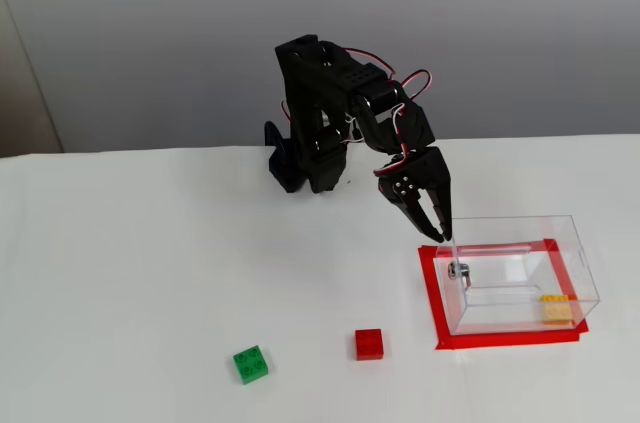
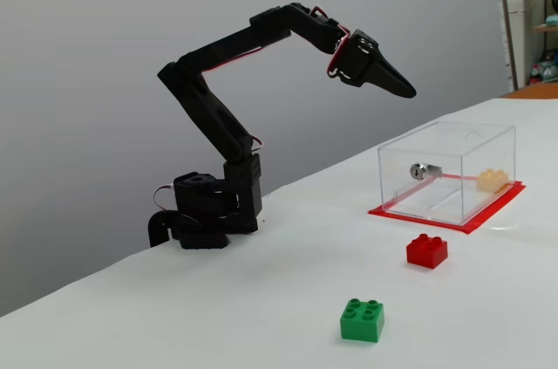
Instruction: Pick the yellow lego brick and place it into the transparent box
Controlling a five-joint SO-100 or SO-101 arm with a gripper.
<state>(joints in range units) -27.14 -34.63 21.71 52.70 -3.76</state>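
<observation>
The yellow lego brick (image 1: pixel 556 307) lies inside the transparent box (image 1: pixel 512 227), in its near right corner; the side fixed view shows the brick (image 2: pixel 492 180) through the clear wall of the box (image 2: pixel 436 168). My gripper (image 1: pixel 441 236) hangs in the air just outside the box's far left corner, higher than the rim. Its fingers meet at the tips and hold nothing. In the side fixed view the gripper (image 2: pixel 406 91) points down toward the box from above and to its left.
Red tape (image 1: pixel 430 293) frames the box's base. A red brick (image 1: pixel 369 343) and a green brick (image 1: pixel 250 364) lie on the white table in front, left of the box. The arm's base (image 1: pixel 305 158) stands at the back.
</observation>
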